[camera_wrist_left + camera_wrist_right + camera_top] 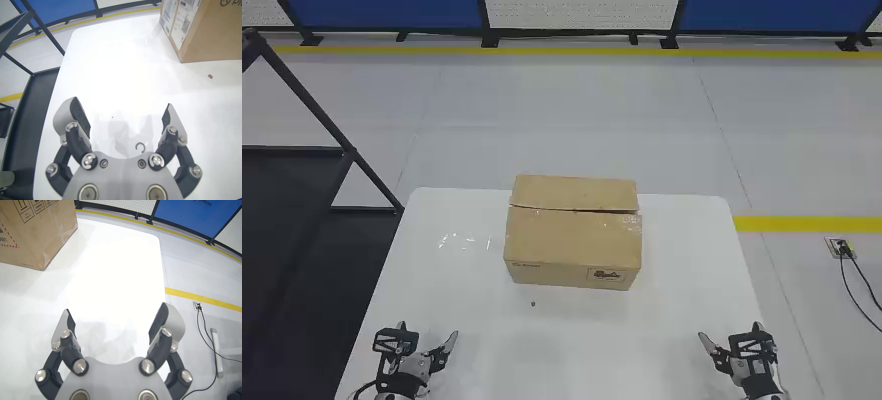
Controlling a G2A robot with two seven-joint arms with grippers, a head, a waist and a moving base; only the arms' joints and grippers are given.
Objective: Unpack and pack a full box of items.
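A brown cardboard box [573, 232] stands on the white table [462, 290], toward its far middle, top flaps folded down with a slight gap along one seam. Its labelled side [196, 30] shows in the left wrist view and a printed side [36, 232] in the right wrist view. My left gripper [416, 347] hovers at the near left of the table, open, nothing between its fingers [79, 113]. At the near right my right gripper [738, 346] is open too, its pads [157, 321] bare. Both are well short of the box.
A small dark crumb [532, 300] lies on the table just in front of the box. A black metal rack [292, 190] stands off the table's left side. On the floor at right a cable [860, 280] runs from a socket.
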